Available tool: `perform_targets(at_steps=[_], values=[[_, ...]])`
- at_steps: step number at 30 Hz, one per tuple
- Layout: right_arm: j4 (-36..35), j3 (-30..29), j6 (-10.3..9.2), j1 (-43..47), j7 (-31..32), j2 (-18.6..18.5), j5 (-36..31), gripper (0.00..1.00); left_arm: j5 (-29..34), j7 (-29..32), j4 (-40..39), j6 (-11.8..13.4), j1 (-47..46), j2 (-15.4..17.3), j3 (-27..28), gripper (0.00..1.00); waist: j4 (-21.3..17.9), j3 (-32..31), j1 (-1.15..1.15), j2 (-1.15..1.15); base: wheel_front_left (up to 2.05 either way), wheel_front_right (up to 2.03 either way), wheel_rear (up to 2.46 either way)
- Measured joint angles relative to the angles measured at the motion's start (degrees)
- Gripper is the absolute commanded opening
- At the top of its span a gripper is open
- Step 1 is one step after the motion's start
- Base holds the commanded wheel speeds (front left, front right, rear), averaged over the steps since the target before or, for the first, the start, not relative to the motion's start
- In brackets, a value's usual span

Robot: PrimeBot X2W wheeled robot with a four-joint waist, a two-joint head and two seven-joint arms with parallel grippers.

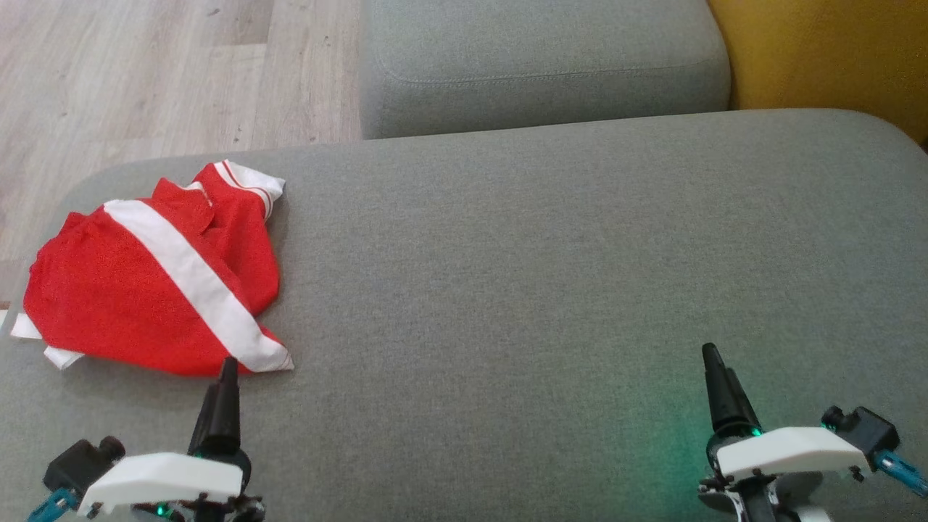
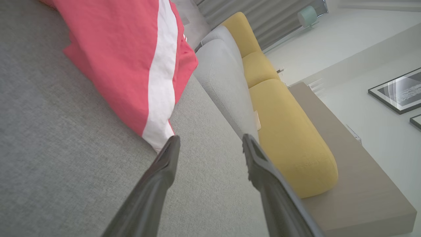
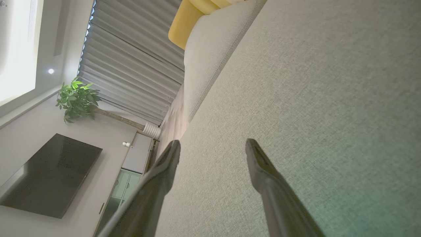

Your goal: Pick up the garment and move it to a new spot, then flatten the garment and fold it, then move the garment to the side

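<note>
Lying bunched at the left of the wide grey cushion (image 1: 507, 254) in the head view, the red garment (image 1: 130, 290) with its white stripe sits close to the cushion's left edge, with wooden floor (image 1: 145, 72) beyond. The left gripper (image 1: 228, 370) rises from the lower left, its tip right at the garment's near hem. The right gripper (image 1: 712, 359) stands at the lower right over bare cushion, well apart from the garment.

In the left wrist view, the left gripper's fingers (image 2: 164, 171) are spread wide and hold nothing. The garment's white-striped corner lies just beside one fingertip; I cannot tell whether they touch. A yellow cushion (image 2: 286, 138) lies farther off.

In the right wrist view, the right gripper's fingers (image 3: 269, 184) are likewise released and empty above the grey fabric. Beyond are a pleated curtain (image 3: 131, 72), a plant (image 3: 77, 98) and a dark television (image 3: 49, 174).
</note>
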Motion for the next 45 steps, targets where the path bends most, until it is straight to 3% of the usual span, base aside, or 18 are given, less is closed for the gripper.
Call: perform_targets(at_steps=[23,45], values=[[-1.1,4.2,0.00,-1.2,-3.8,0.0,-15.7,1.00,17.1,-3.6,-6.3,2.9,1.3,2.4,-4.4,1.00,-0.3,-0.5,0.00,0.00,0.00,0.00,0.00],[-2.2,6.3,0.00,-1.2,-7.8,-0.1,-31.6,1.00,33.4,-7.5,-9.2,3.0,3.5,3.6,-6.6,1.00,-0.2,-1.9,0.00,0.00,0.00,0.00,0.00]])
